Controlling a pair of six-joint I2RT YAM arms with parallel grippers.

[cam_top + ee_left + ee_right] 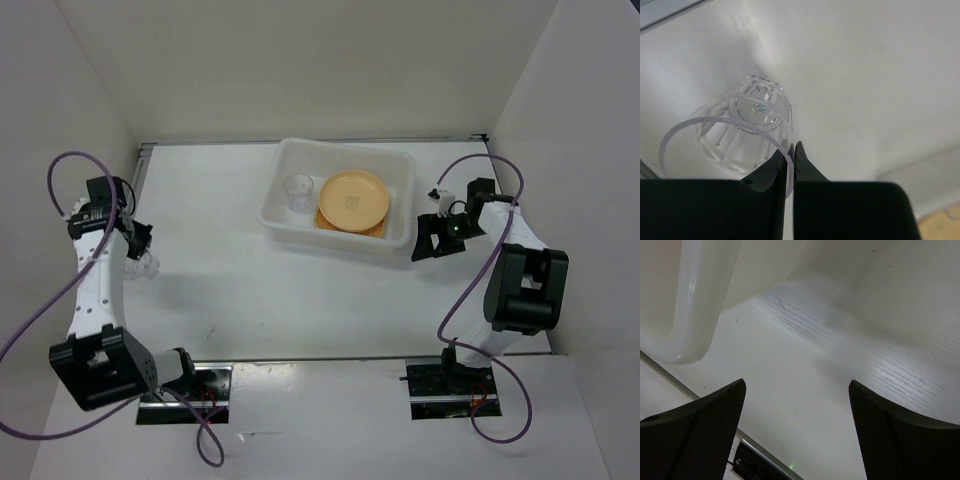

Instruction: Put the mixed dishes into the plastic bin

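The left arm [95,290] rose from its base along the left wall, folded at the elbow, with its wrist turned down toward the desk [250,300]. The right arm [525,285] stood bent on the far side, its forearm reaching in toward the right end of the bin [340,243].

From above, the left gripper [138,252] sat well apart from the bin, near the desk's left edge, with a clear cup [150,264] just beside its tip. That view was too small to show the hold. The left wrist camera made it plain: the left gripper [791,150] had its fingers pinched together on the cup's [747,130] rim, one finger inside the mouth and one outside. The cup was tipped so its ribbed base pointed away from the camera.

The right wrist camera showed the right gripper [797,384] spread wide with nothing between the fingers, above bare desk [840,355]. A rounded corner of the bin [695,300] stood near, off to one side. The top view placed the right gripper [430,245] just beside the bin's right wall.

Only the top view looked fully into the bin. A round plate [353,198] lay there on a lower plate [322,220] whose edge peeked out. A second cup [297,192] stood upright to their left.
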